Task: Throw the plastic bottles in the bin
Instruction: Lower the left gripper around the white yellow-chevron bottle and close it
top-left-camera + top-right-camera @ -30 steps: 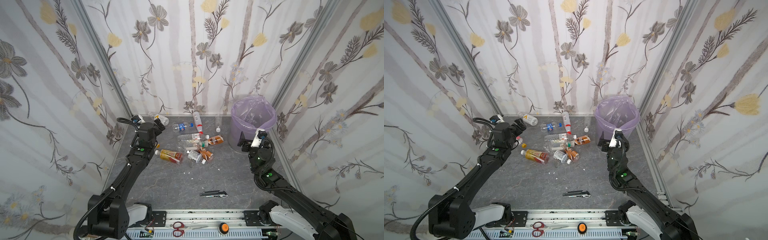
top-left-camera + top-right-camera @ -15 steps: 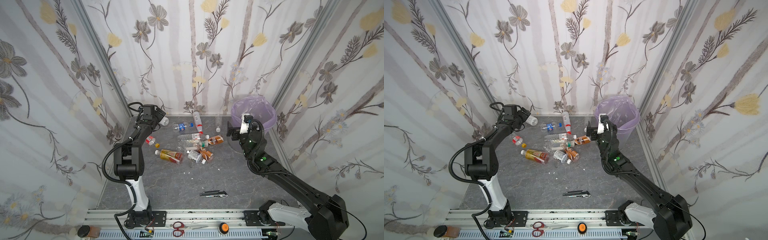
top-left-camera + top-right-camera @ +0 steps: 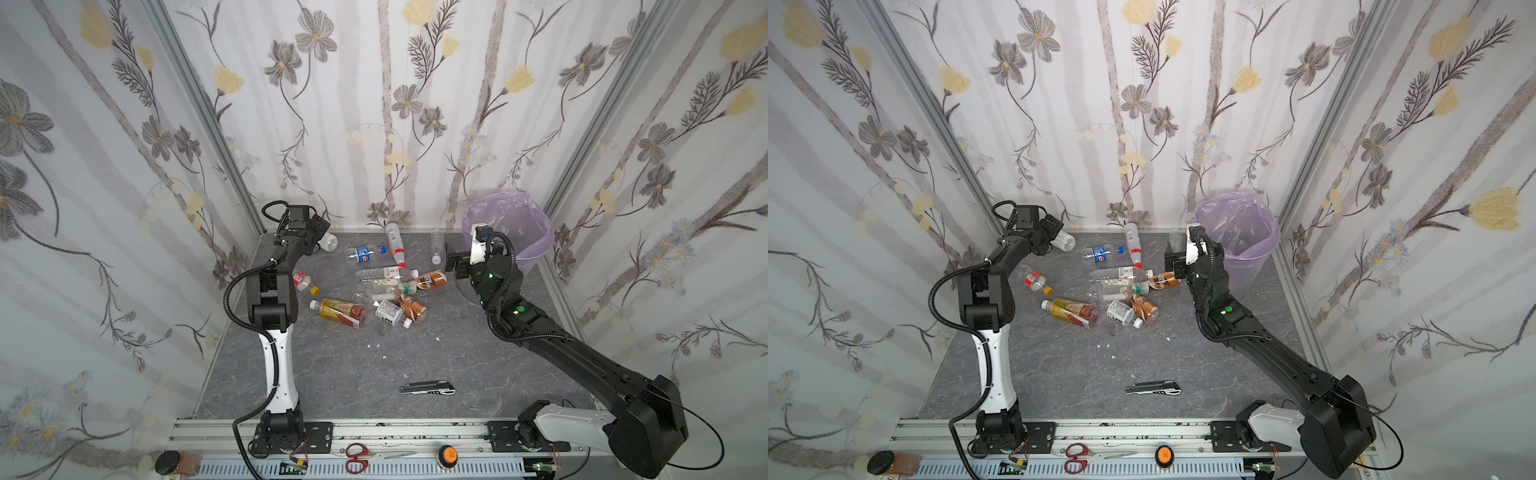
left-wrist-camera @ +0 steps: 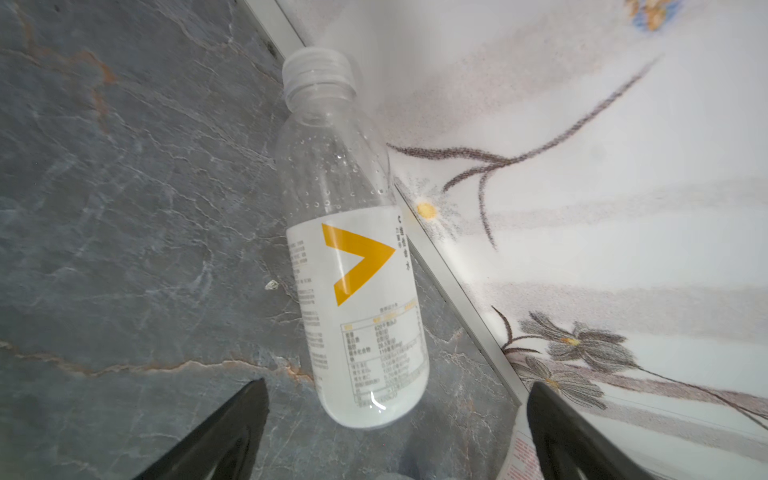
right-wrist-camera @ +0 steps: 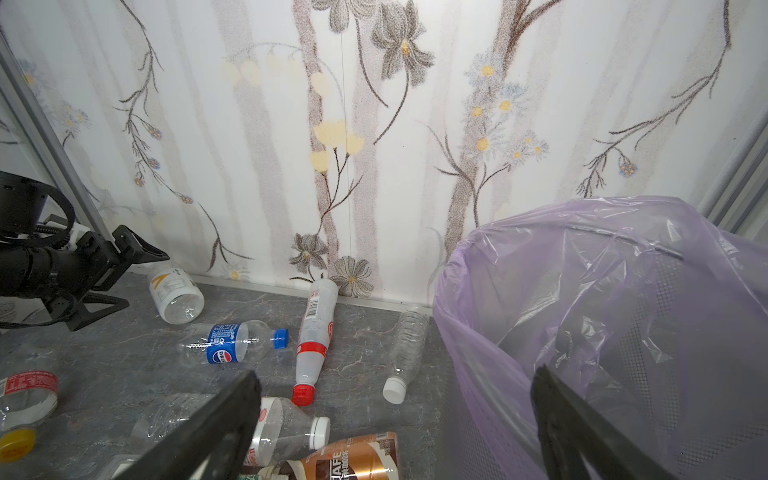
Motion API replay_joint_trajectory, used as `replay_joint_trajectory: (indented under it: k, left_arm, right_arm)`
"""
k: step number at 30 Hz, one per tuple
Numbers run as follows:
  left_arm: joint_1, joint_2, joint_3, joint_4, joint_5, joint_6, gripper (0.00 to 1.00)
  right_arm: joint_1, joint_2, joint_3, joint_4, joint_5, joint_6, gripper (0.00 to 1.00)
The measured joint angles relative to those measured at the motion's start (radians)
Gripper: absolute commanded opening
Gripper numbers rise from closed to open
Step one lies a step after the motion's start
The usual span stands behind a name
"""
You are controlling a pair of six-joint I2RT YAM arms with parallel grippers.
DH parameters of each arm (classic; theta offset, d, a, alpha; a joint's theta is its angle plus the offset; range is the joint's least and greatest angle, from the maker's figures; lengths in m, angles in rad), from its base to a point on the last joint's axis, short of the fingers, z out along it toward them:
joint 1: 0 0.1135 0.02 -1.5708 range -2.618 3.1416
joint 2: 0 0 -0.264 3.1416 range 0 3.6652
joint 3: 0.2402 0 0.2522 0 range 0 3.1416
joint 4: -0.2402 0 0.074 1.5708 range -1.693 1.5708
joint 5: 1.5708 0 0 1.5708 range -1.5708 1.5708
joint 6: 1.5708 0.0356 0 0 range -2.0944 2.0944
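Note:
Several plastic bottles (image 3: 395, 286) lie scattered on the grey floor, most of them in a loose heap in the middle. A clear bottle with a white label (image 4: 357, 291) lies in the back left corner against the wall. My left gripper (image 4: 397, 386) is open above it without touching it, as both top views show (image 3: 322, 232) (image 3: 1054, 232). The bin (image 3: 523, 232) (image 3: 1237, 224) (image 5: 582, 291), lined with lavender plastic, stands at the back right. Just left of it my right gripper (image 3: 455, 259) (image 5: 395, 374) hangs open and empty above a brown bottle (image 5: 353, 459).
A grey utility knife (image 3: 428, 389) lies near the front of the floor. Red scissors (image 3: 365, 457) and an orange knob (image 3: 446, 455) sit on the front rail. Wallpapered walls close in the back and both sides.
The left arm has come down, the right has risen a little, and both have reached toward the back. The left gripper came to the corner bottle; the right gripper moved left, away from the bin's front. Little has changed in the last half second.

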Motion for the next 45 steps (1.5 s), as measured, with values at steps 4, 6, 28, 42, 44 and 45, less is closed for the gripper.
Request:
replay_joint_trajectory:
  k: [4,6,28,42,44,45]
  left_arm:
    - [0.000,0.023,0.016,-0.043,-0.002,0.023,1.00]
    - [0.000,0.038,0.039,-0.053,-0.005,0.033,1.00]
    - [-0.006,0.204,0.276,-0.149,-0.042,0.126,1.00]
    - [-0.011,0.263,0.337,-0.154,-0.046,0.119,0.98]
    - [-0.011,0.269,0.344,-0.154,-0.046,0.118,0.97]
    - [-0.011,0.271,0.347,-0.153,-0.046,0.117,0.97]
  right_arm:
    - [0.000,-0.014,-0.013,0.002,0.011,-0.005,1.00]
    - [0.000,-0.021,-0.019,0.009,0.018,-0.005,1.00]
    - [0.010,-0.004,-0.029,0.021,0.035,-0.007,1.00]
    - [0.025,0.021,-0.021,0.047,0.036,-0.031,1.00]
    - [0.026,0.021,-0.022,0.051,0.036,-0.035,1.00]
    - [0.027,0.021,-0.023,0.051,0.036,-0.035,1.00]
